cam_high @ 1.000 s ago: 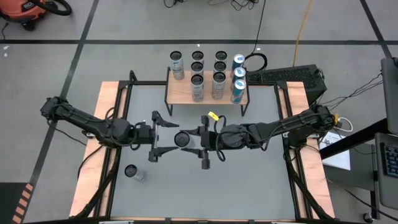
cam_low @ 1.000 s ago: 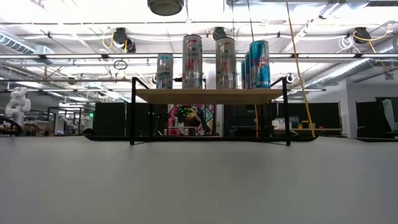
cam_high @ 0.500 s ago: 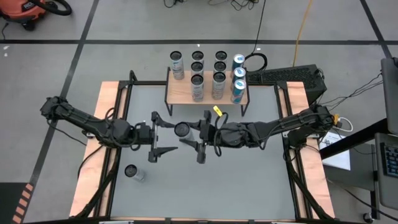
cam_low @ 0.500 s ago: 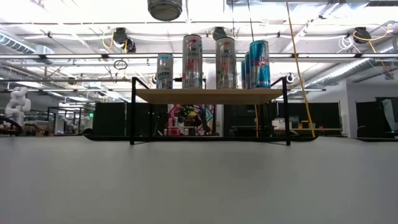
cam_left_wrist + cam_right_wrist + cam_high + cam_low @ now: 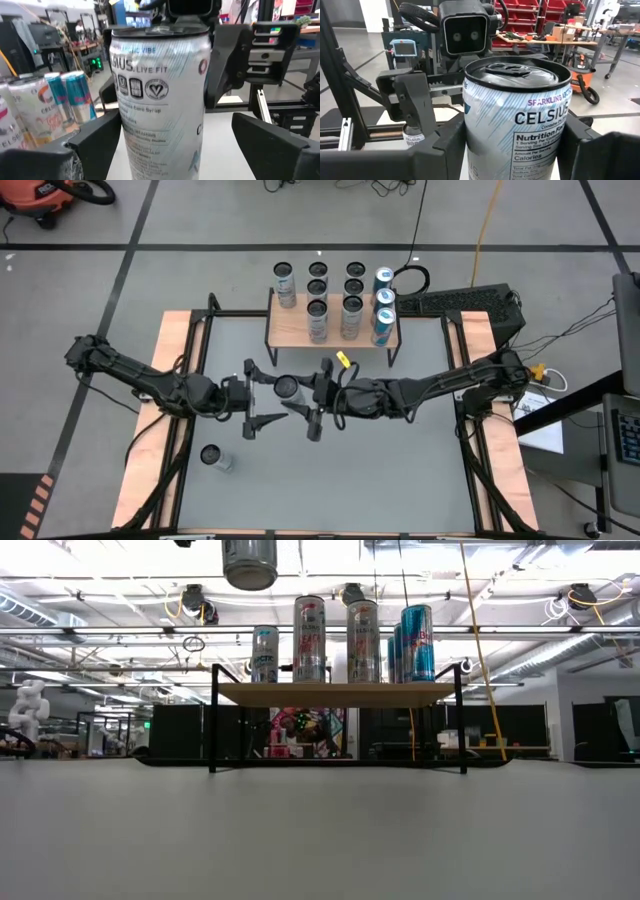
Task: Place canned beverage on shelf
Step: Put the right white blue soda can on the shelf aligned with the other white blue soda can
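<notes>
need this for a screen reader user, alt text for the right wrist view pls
A silver Celsius can stands upright and fills the frame, gripped in the right end effector. Just behind it the left end effector faces the camera, open, with a workshop beyond.

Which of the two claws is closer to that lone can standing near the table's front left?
Left. The left gripper hangs open just up and right of the lone can; the right gripper, holding the raised can, is farther right.
</notes>
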Robot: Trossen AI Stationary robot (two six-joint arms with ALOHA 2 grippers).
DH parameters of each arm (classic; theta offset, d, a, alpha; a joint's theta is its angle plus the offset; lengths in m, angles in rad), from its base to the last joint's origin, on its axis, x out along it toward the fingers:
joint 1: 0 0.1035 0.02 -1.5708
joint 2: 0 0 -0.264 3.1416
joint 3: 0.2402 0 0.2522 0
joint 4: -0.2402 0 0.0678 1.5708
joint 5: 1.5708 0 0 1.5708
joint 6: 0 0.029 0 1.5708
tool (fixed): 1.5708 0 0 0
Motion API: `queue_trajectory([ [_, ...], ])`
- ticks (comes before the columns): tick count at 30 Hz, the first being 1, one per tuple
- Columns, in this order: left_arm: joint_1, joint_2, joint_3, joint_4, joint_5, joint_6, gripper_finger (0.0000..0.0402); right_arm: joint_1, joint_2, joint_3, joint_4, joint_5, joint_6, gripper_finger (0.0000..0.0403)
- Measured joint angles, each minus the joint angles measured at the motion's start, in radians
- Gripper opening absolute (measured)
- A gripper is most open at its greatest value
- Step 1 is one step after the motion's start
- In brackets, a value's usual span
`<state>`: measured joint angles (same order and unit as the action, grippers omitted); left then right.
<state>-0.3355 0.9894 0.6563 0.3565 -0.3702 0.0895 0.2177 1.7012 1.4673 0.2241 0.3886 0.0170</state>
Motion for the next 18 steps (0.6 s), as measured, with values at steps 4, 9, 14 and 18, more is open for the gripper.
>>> queue_trajectory([
  [4, 0.0, 0.0, 0.0, -0.019, -0.002, -0.013, 0.037, -0.001, 0.0, 0.0, 0.004, 0.001, -0.001, 0.0178],
  [9, 0.018, 0.001, 0.0, -0.023, -0.001, -0.01, 0.037, -0.002, 0.0, 0.0, 0.017, -0.03, -0.002, 0.0178],
  [14, 0.047, 0.006, 0.0, -0.02, 0.036, -0.039, 0.0351, -0.002, 0.0, 0.0, 0.011, -0.051, -0.002, 0.0178],
  [18, 0.063, 0.006, 0.0, -0.002, 0.078, -0.048, 0.0321, -0.002, 0.0, 0.0, 0.013, -0.05, -0.002, 0.0178],
])
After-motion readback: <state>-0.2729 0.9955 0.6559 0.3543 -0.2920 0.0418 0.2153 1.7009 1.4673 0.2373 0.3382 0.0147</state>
